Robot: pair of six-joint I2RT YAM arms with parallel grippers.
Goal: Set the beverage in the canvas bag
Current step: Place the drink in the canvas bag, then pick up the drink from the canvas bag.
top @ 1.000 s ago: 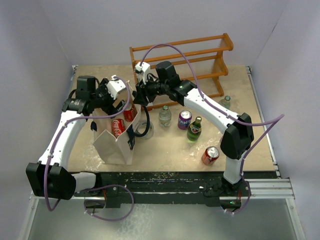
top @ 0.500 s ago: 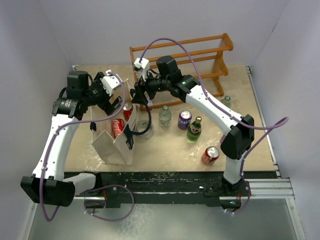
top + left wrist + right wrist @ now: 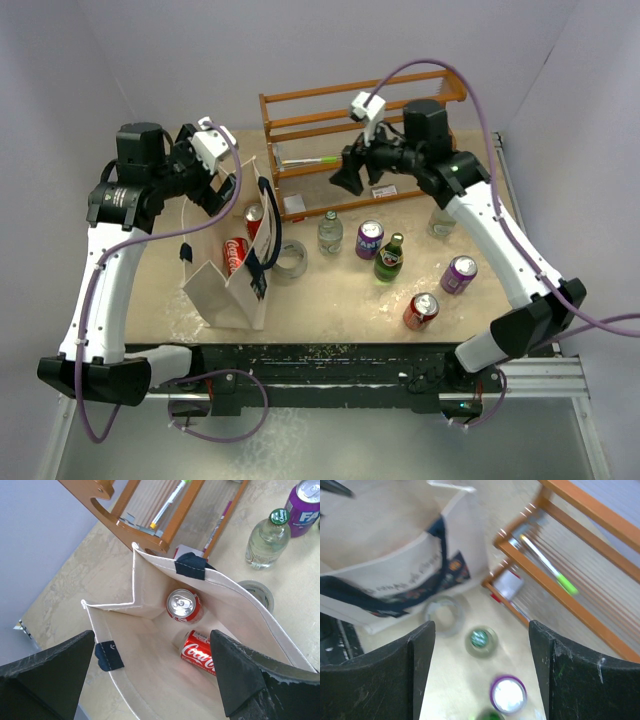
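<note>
Though perhaps leaning, cans [image 3: 183, 605] inside bag [image 3: 150, 585]

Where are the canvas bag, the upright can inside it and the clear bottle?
canvas bag [image 3: 227, 597]: left wrist view, inner side wall.
upright can [image 3: 183, 604]: left wrist view, silver lid.
clear bottle [image 3: 262, 542]: left wrist view, glass body.
</note>
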